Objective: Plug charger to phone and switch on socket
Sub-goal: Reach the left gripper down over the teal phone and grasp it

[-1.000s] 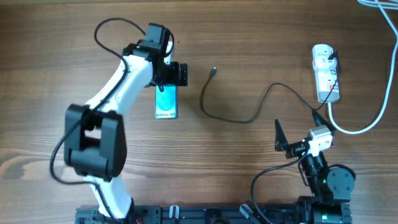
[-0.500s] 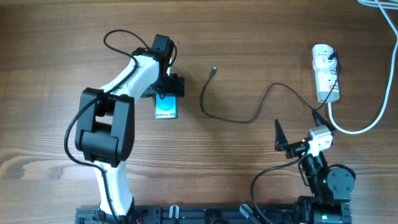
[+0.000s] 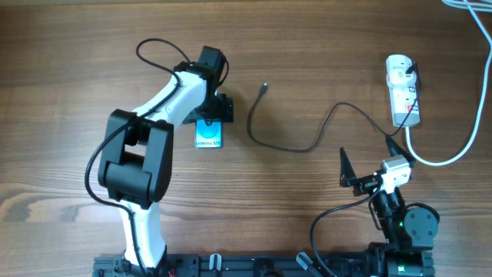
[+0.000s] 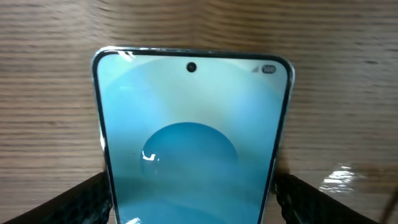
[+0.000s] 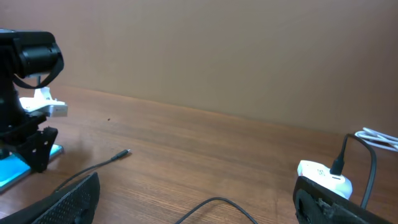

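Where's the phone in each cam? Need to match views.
Overhead: phone left of centre, upper half, its top end under the left arm's gripper.
Left wrist: phone fills the centre and bottom, camera hole up.
Right wrist: phone is a cyan sliver at the far left edge, low.
Shared landmark: the left gripper straddling the phone, also seen at and.

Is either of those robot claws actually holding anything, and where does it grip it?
Not yet: the left gripper is still closing on the phone at its two long side edges, one finger beside each. The right gripper is open and holds nothing.
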`<act>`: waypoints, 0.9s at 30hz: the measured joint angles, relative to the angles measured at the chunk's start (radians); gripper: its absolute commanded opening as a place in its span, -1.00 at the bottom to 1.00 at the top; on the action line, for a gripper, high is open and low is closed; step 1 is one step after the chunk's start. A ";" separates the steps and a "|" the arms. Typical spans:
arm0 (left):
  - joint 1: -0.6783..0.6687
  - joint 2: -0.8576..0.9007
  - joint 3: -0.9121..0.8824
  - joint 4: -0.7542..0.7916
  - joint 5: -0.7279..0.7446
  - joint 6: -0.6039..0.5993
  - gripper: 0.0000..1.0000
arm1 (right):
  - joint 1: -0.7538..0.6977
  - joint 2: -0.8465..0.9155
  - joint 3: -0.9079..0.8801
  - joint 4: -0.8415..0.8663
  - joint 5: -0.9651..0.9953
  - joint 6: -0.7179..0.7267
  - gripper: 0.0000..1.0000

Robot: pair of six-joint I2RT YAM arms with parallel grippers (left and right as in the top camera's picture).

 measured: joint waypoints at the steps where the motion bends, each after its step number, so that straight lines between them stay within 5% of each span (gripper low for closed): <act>1: -0.006 0.000 0.000 0.000 0.000 -0.007 0.75 | 0.000 0.000 0.000 0.000 0.000 0.000 0.99; 21: -0.012 -0.001 0.000 -0.004 -0.001 -0.029 0.50 | 0.000 0.000 0.000 0.000 0.000 0.000 0.99; 27: -0.013 0.014 0.063 -0.137 0.001 -0.034 0.44 | 0.000 0.000 0.000 0.000 0.000 0.000 1.00</act>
